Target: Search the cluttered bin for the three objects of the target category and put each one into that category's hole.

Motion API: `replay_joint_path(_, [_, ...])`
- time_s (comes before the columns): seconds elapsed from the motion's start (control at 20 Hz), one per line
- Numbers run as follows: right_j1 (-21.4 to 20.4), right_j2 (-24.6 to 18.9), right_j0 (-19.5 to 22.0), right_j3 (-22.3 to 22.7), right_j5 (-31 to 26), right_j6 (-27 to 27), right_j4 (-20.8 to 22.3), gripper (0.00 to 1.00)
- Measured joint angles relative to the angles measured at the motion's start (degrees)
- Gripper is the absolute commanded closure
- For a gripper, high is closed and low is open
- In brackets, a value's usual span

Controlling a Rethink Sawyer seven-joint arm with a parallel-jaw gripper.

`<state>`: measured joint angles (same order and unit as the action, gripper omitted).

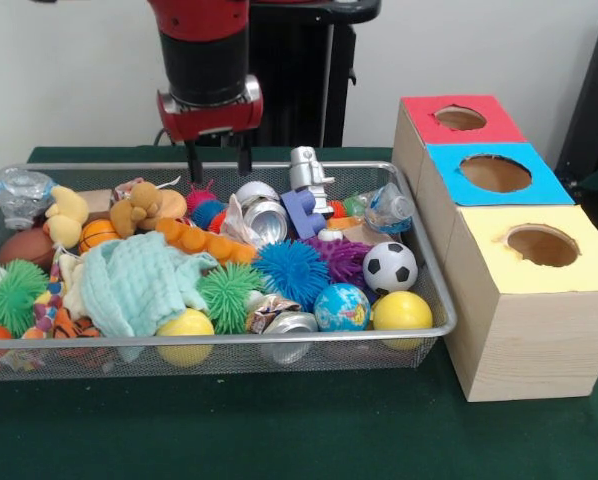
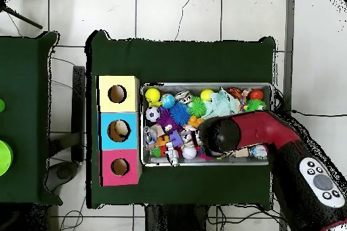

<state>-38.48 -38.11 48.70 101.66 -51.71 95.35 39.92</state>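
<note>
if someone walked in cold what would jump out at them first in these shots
Probably the wire bin, crammed with bright toys: a soccer ball, a blue spiky ball and a mint cloth among them. Beside it, toward the picture's right in the front view, stands a row of three boxes with holes on top, red, blue and yellow. The red and black arm hangs its gripper open over the bin's far side.

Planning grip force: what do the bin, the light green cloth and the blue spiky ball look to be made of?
Bin: metal wire mesh, judging by its silvery rim and see-through walls. Light green cloth: soft woven fabric, matte, crumpled in folds. Blue spiky ball: probably soft rubber, covered in thin flexible-looking spines. Gripper hangs open above the bin.
</note>
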Motion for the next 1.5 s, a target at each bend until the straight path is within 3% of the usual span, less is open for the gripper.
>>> replay_joint_path(0.25, [-4.1, -0.5, 1.1, 0.9, -3.3, 0.0, -0.9, 0.00])
replay_joint_path(0.45, [-4.5, -0.6, 1.2, 1.4, -3.3, 0.0, -0.8, 0.00])
replay_joint_path(0.9, [-0.7, -0.6, 0.8, 2.4, -2.3, 0.0, 1.5, 0.00])
replay_joint_path(1.5, [4.3, -0.5, 1.4, 4.5, 5.3, 0.0, 7.5, 0.00])
